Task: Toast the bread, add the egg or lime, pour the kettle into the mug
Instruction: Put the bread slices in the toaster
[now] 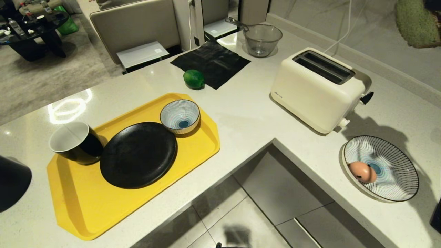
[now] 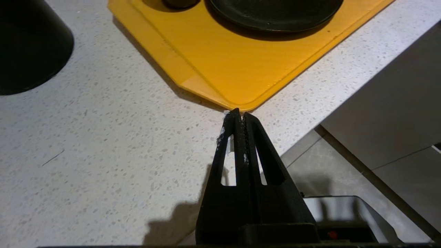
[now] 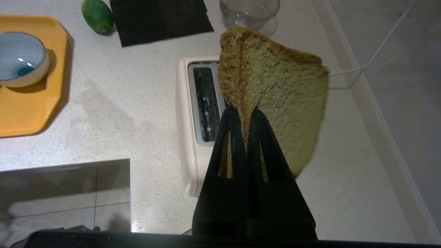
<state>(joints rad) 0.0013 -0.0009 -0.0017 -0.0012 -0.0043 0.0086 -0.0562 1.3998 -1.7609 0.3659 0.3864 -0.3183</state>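
My right gripper is shut on the bread, a pale green slice with a tan crust, held on edge in the air above the cream toaster, whose slots are empty. The toaster stands on the right counter; neither arm shows in the head view. The egg lies in a striped dish. The lime sits beside a black cloth. The black mug stands on the yellow tray. The kettle is at the far left. My left gripper is shut and empty over the counter's edge near the tray corner.
A black plate and a small striped bowl share the tray. A glass bowl and a black cloth lie at the back. The counter is L-shaped, with floor tiles in the inner corner.
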